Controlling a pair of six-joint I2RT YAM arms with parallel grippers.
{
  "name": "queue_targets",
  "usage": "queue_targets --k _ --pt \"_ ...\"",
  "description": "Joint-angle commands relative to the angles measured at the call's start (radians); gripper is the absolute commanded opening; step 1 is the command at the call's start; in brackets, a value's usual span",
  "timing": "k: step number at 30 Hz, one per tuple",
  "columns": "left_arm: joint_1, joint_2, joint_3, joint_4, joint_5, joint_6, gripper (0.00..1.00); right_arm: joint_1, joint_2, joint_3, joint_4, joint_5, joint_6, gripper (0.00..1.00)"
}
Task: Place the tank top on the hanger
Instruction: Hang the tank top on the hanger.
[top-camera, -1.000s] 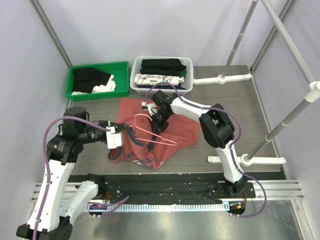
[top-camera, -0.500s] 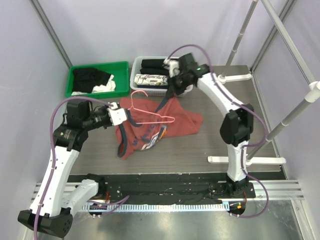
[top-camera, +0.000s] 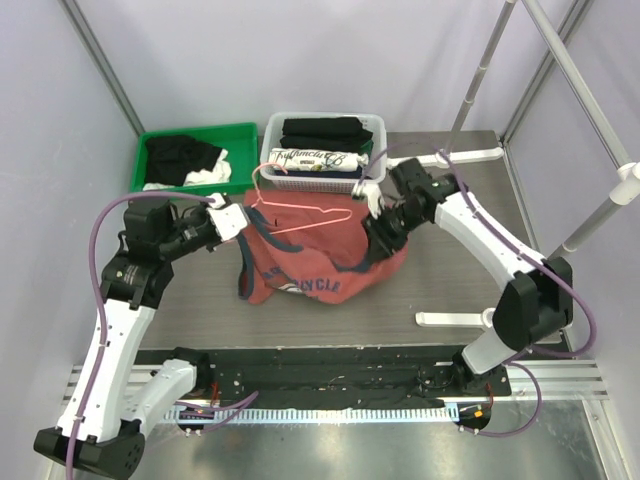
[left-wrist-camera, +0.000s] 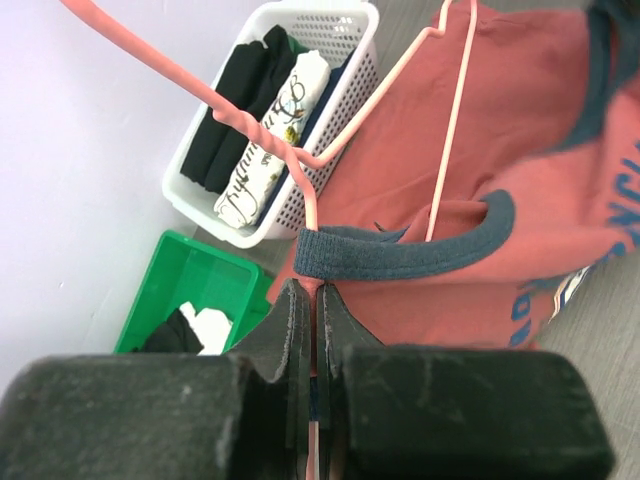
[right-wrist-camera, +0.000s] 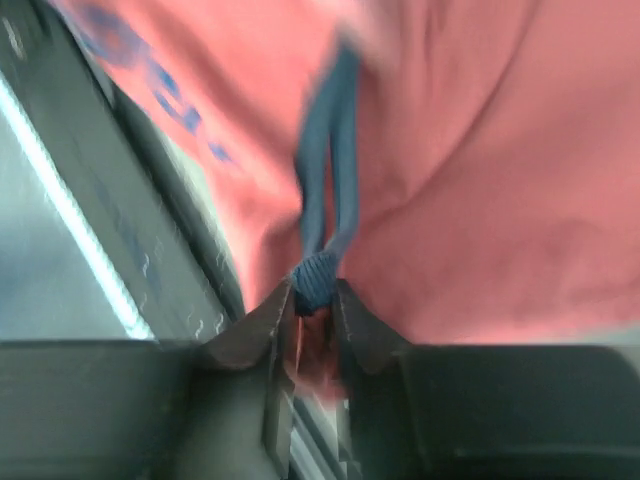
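My left gripper (left-wrist-camera: 316, 300) is clamped on the hanger (left-wrist-camera: 260, 140) wire; my right gripper (right-wrist-camera: 314, 297) pinches the navy strap (right-wrist-camera: 322, 190) of the tank top (top-camera: 320, 262), hanging mid-desk near the far-edge basket (top-camera: 320, 181); risk: the thin wire twists in my jaws and the strap slides off.

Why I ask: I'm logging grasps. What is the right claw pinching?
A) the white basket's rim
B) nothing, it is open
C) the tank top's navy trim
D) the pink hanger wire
C: in the right wrist view the right claw is closed on a bunched strip of navy trim of the tank top.
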Motion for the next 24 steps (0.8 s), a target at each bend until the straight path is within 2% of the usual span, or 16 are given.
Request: queue_targets --k 1,3,5,10,17,24 --pt "-0.001 -0.013 0.051 0.014 0.06 0.0 0.0 -0.004 0.021 -0.152 -0.13 0.006 -0.169 0.47" --pt "-0.001 -0.013 0.062 -0.01 0.095 0.015 0.0 -0.012 0.012 -0.152 -0.133 0.009 -0.182 0.61" --pt "-0.001 -0.016 0.064 -0.032 0.118 0.02 0.0 -0.032 0.007 -0.101 -0.129 -0.014 -0.169 0.69" --pt "-0.001 -0.036 0.053 -0.11 0.183 0.087 0.0 -0.091 0.068 0.064 -0.089 -0.038 -0.066 0.71" --pt "-0.001 -0.094 -0.013 -0.229 0.223 0.259 0.0 -0.108 0.199 0.114 0.063 0.02 0.077 0.71" --pt "-0.002 -0.123 -0.067 -0.325 0.249 0.426 0.0 -0.067 0.381 0.261 0.1 -0.101 0.135 0.68"
